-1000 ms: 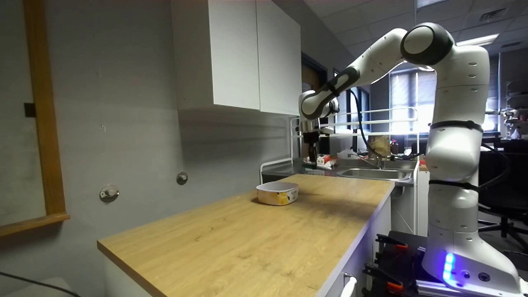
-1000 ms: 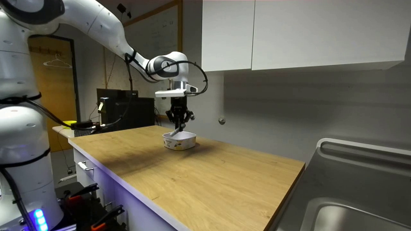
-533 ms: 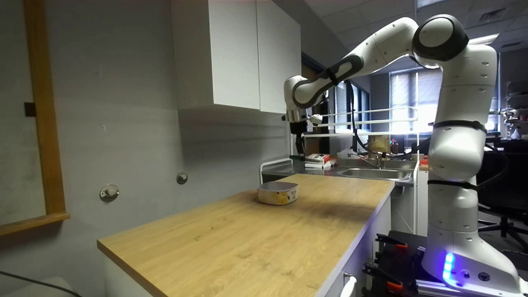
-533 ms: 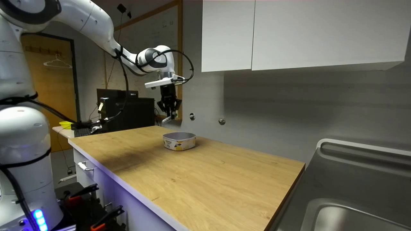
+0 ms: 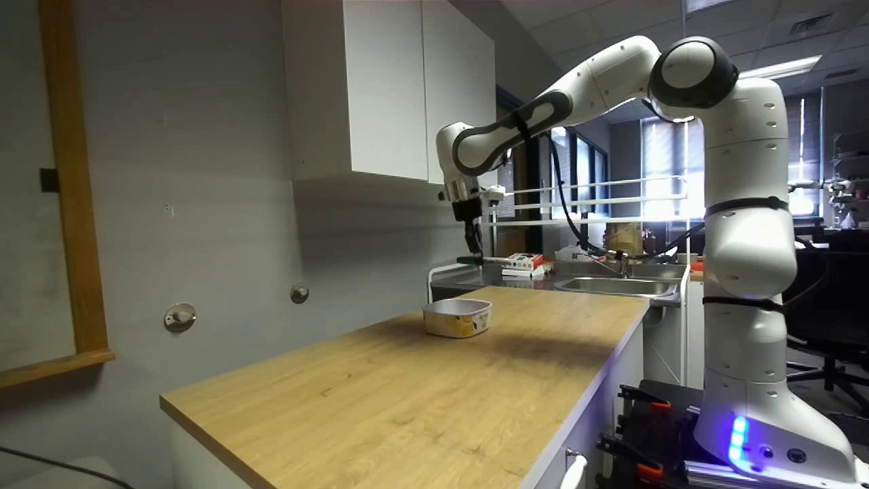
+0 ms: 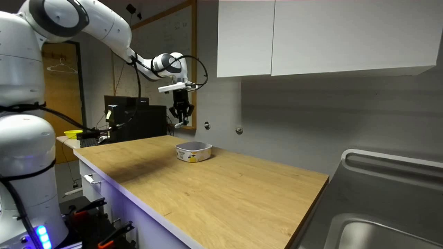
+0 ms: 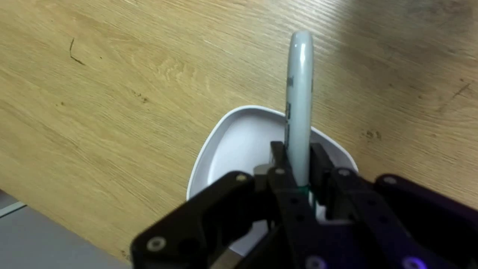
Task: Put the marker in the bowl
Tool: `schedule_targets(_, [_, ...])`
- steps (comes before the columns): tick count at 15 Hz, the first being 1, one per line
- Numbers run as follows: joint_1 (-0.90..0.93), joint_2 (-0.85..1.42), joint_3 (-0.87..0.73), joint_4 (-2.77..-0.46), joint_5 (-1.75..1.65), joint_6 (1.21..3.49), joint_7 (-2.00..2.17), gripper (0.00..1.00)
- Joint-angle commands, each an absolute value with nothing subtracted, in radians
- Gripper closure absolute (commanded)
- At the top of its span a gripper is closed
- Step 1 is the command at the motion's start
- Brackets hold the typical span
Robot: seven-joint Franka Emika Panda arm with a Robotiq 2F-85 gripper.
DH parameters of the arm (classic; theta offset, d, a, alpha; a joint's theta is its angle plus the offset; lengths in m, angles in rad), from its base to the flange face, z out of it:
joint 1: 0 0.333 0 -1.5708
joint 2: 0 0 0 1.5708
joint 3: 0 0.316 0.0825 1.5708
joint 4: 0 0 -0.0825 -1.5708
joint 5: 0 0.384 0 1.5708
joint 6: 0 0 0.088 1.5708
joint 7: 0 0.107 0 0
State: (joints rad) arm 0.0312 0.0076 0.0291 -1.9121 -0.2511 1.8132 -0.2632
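A slim, grey-and-green plastic marker (image 7: 299, 101) was held in mid-air above a low, rounded, cream-white bowl (image 6: 193, 154) printed with yellow fruit, not touching it. The black two-fingered gripper (image 7: 297, 155) had its pads closed around the marker, near where the pale barrel met the dark green end. The marker looked light, stiff and hardly fragile; its smooth, round barrel, though, seemed liable to swivel or roll under a weak squeeze. Gripping it at that join seemed sound, and a firm pinch should have done no harm. The bowl, seemingly thin plastic, was likely light enough to slide if its rim were knocked, so letting go over its middle looked wisest. Counted up, there were one marker, one gripper, one printed bowl, one wood-topped counter (image 6: 242, 186) under it, one small, bright yellow, bowl-like container (image 6: 72, 134) on one pale side table (image 6: 69, 143) farther off, two white cupboard doors (image 6: 346, 38) and, in both exterior views, two round metal wall fittings (image 5: 299, 293)
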Motion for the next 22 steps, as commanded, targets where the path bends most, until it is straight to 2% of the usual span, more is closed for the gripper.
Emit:
schedule_targets(1, [0.04, 0.178, 0.036, -1.698, -0.298, 1.699, -0.255, 0.93])
schedule_targets(8, [0.034, 0.368, 0.026, -1.512, -0.317, 1.584, -0.284, 0.93])
schedule_targets(22, [0.011, 0.427, 0.014, -1.6, -0.324, 1.572, -0.28, 0.92])
